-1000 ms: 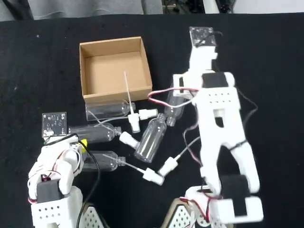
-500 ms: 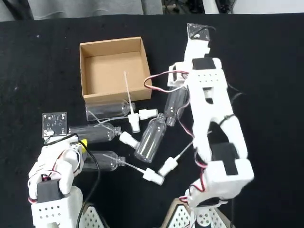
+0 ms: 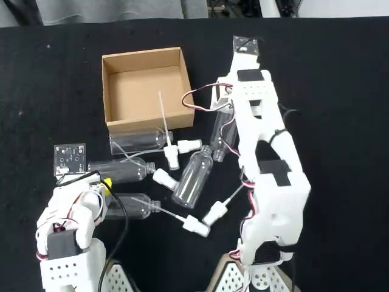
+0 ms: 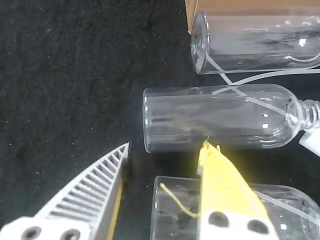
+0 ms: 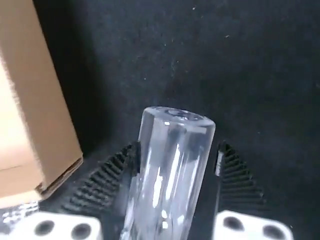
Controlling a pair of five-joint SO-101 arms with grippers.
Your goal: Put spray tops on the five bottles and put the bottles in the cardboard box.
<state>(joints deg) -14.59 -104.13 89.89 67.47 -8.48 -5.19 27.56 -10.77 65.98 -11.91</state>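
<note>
high view, left to right. what's at the near left corner? (a)

left gripper [image 4: 165,149], jaws half open, hanging over two clear bottles lying flat: second bottle [image 3: 118,170] and first bottle [image 3: 130,207], the one closer to the front edge. third bottle [image 3: 141,141] lies along the near wall of the cardboard box [image 3: 149,56]. the box sits toward the far edge, left of centre, with no bottle in it. (b)

mid-table? (a)

spray tops [image 3: 194,227] lie loose with their dip tubes trailing. none looks seated. fourth bottle [image 3: 193,176] lies slantwise. fifth bottle [image 3: 222,131] is just right of the box, between the jaws of the right gripper [image 5: 176,148]. the jaws straddle its barrel, parted. can't tell if they touch it. (b)

handling? (a)

my guess is thin plastic: light, slick, apt to roll, denting under a hard squeeze. take it across the barrel and leave the neck free. hold a top by its head, since the tube bends. (b)

surface, room? (a)

black cloth over the table [image 3: 340,121], flecked with lint. grey fabric and dark gear lie beyond the far edge. (b)
</note>
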